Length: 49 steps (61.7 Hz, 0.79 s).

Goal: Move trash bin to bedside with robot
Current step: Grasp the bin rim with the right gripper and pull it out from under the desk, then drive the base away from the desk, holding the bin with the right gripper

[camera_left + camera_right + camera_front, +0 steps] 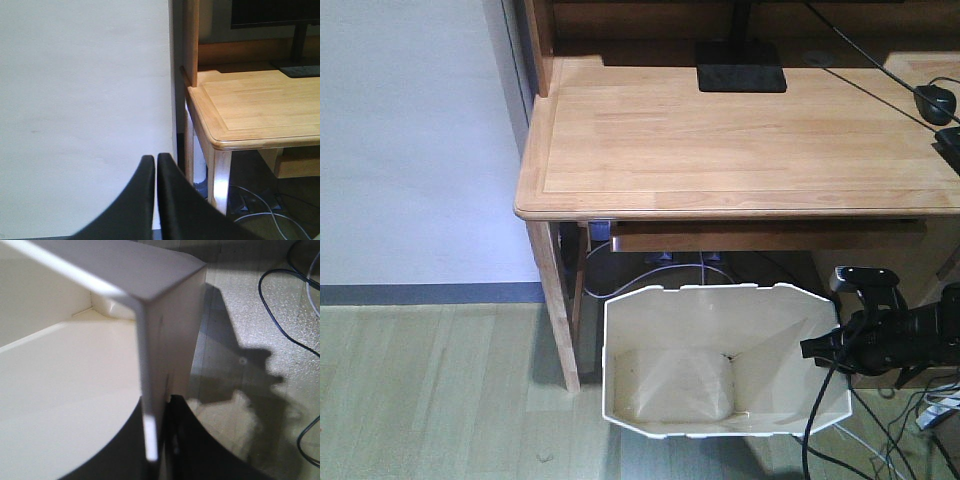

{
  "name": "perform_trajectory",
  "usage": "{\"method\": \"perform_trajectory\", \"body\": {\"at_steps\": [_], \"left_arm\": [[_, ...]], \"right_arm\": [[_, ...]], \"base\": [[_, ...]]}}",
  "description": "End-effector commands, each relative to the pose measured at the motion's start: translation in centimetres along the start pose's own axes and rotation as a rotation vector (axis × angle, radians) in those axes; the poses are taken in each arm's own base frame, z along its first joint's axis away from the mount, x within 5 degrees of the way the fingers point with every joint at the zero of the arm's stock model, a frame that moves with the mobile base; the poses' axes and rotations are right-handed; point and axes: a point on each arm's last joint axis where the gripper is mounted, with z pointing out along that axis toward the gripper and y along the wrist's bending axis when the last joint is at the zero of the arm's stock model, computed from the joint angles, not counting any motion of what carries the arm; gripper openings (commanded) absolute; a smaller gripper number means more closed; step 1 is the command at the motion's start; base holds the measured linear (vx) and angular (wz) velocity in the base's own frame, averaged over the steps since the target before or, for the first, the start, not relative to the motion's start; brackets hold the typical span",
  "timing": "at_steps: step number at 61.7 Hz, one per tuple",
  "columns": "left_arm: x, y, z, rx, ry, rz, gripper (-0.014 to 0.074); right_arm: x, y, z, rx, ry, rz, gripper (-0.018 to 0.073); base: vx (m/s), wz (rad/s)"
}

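Our right gripper (159, 412) is clamped on the thin rim of the trash bin (760, 340) at its 3 o'clock side, jaws astride the wall, while our left gripper (155, 167) is closed on nothing. The bin stands on the floor (440, 400) just under the front edge of the desk (720, 140) — no bed in view. We judge this one-sided pinch may let the wall flex and slip, or the bin snag the cables (813, 425) at 5 o'clock.

I see a light wooden desk (720, 140) against a pale wall (410, 140) with a grey baseboard (420, 293). A black monitor base (741, 78) stands at the desk's back and a black mouse (935, 101) lies at its right edge. A pull-out tray (760, 237) hangs beneath, with pale cables (650, 275) looping under it above the wood-plank floor (430, 400).
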Motion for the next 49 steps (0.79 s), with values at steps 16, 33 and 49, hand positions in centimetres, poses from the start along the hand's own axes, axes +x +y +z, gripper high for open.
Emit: {"method": "perform_trajectory", "body": {"at_steps": [16,33,49], "left_arm": [[-0.05,-0.03,0.03,0.003,-0.062,-0.004,-0.0006],[-0.05,-0.03,0.03,0.003,-0.062,-0.004,-0.0006],[-0.05,-0.03,0.03,0.003,-0.062,-0.004,-0.0006]], "right_arm": [[-1.98,1.94,-1.52,-0.19,-0.148,0.023,-0.0005],[-1.98,1.95,-1.53,-0.191,-0.149,0.023,-0.0005],[-1.98,1.96,-1.53,-0.192,-0.149,0.023,-0.0005]], "base": [[0.0,0.0],[0.0,0.0],[-0.02,0.09]]}}
